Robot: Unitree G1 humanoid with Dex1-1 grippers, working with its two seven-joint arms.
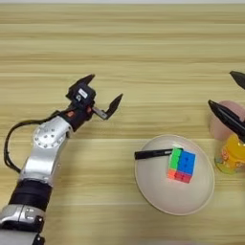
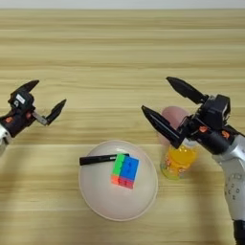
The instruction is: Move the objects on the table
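Observation:
The orange juice bottle (image 2: 178, 163) stands on the table (image 2: 119, 52) just right of a cream plate (image 2: 93, 194); its top is hidden behind my right gripper. The black marker pen (image 2: 98, 159) lies across the plate's upper left rim, its tip next to the puzzle cube. My right gripper (image 2: 156, 94) is open, its fingers spread wide over the bottle and the cup behind it, holding nothing. My left gripper (image 1: 105, 87) is open and empty over bare wood at the left, well away from the plate.
A multicoloured puzzle cube (image 2: 125, 171) sits in the plate. A pink cup (image 2: 171, 118) stands right behind the bottle, partly covered by the lower right finger. Bare wood stretches across the far half of the table.

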